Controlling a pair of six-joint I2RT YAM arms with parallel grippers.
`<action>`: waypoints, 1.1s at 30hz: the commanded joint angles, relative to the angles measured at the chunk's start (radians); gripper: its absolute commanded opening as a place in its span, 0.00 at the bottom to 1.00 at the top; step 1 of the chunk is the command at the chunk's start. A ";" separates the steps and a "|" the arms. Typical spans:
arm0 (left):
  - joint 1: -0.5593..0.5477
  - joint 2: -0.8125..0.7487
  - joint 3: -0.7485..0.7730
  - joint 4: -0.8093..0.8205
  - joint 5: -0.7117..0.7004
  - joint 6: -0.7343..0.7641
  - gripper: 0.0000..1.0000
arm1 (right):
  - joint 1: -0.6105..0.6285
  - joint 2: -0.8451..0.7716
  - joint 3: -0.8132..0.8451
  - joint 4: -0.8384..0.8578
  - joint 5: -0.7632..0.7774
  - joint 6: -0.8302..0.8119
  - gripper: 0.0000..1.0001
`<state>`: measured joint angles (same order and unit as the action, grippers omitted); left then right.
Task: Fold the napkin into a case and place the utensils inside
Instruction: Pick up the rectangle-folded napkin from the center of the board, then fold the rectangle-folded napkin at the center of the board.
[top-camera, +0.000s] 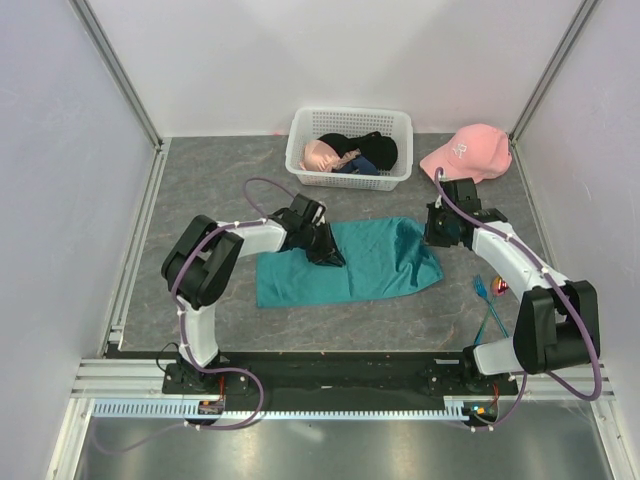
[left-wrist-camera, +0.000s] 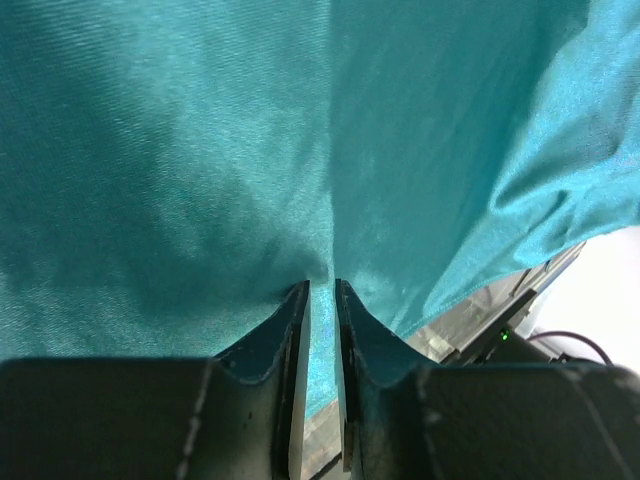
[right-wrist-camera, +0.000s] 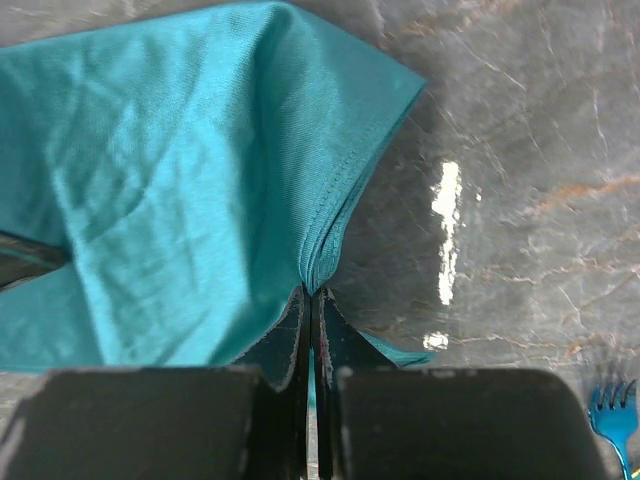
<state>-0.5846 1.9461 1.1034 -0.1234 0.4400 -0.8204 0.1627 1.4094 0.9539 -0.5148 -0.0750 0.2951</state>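
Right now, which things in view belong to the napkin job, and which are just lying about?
Job: napkin; blue fork; red-headed utensil.
Lying about: white basket; clothes in it; pink cap.

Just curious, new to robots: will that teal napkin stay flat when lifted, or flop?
Probably floppy: the napkin creases and bunches where the right claw pinches its edge. Likely light, being thin. Its sheen suggests it might slip.

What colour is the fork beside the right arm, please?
The fork is blue, clearest in the right wrist view.
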 joint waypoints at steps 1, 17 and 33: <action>-0.020 0.036 0.047 0.028 -0.041 -0.029 0.22 | 0.012 -0.038 0.052 -0.004 -0.037 0.006 0.00; -0.069 0.054 0.039 0.067 -0.043 -0.066 0.19 | 0.274 0.031 0.204 0.036 -0.054 0.124 0.00; 0.196 -0.470 -0.351 -0.064 -0.092 0.016 0.17 | 0.389 0.111 0.324 0.015 -0.037 0.128 0.00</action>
<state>-0.4763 1.5620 0.8326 -0.1280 0.3965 -0.8654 0.5137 1.4857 1.2053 -0.5091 -0.1219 0.4053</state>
